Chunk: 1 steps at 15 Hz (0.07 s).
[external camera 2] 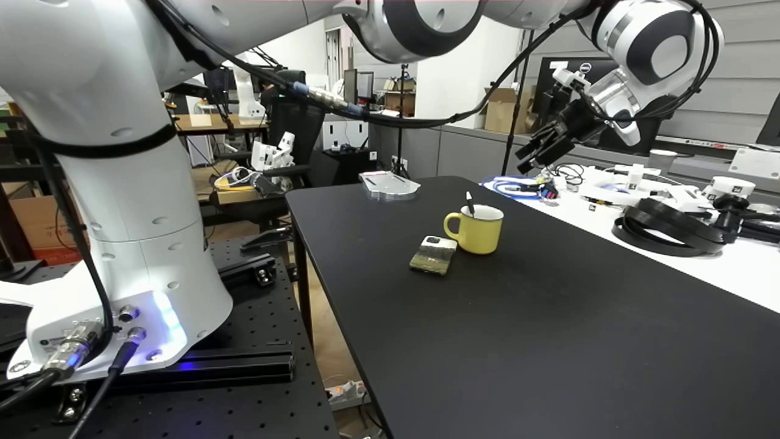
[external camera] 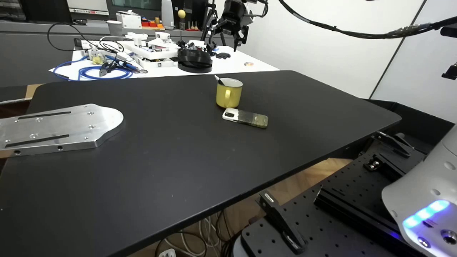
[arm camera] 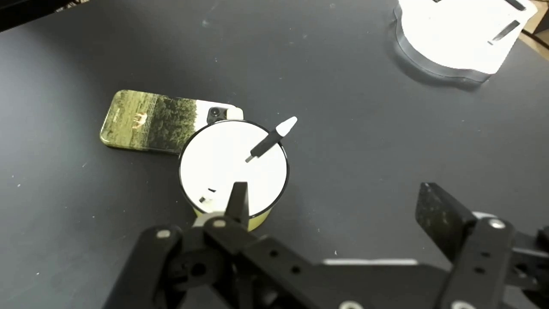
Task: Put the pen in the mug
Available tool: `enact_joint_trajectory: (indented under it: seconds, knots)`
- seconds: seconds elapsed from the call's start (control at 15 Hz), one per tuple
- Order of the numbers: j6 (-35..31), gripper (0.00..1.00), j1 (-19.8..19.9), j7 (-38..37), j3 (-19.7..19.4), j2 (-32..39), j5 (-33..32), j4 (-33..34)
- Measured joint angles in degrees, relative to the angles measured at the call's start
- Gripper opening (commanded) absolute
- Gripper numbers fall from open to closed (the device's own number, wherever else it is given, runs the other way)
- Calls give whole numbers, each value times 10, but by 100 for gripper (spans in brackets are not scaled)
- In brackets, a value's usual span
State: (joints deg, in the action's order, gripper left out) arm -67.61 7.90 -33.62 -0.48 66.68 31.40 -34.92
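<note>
At the bottom of the wrist view, see the gripper (arm camera: pixel 336 204) with jaws parted and empty, likely to leave the pen (arm camera: pixel 272 139) undisturbed; near centre, find it tilted inside the mug (arm camera: pixel 227 166), apparently propped by the rim

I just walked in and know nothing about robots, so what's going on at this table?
A robot arm is on the job of putting a pen in a yellow mug, and that looks done. The pen leans inside the mug, its white end sticking up past the rim. The gripper hangs open in the air, holding nothing. A phone lies close beside the mug on the black table.
</note>
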Motion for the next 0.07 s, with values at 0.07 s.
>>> enact_joint_trajectory:
  seconds: [0.07]
  knots:
    - [0, 100, -1, 0, 0, 2, 0, 0]
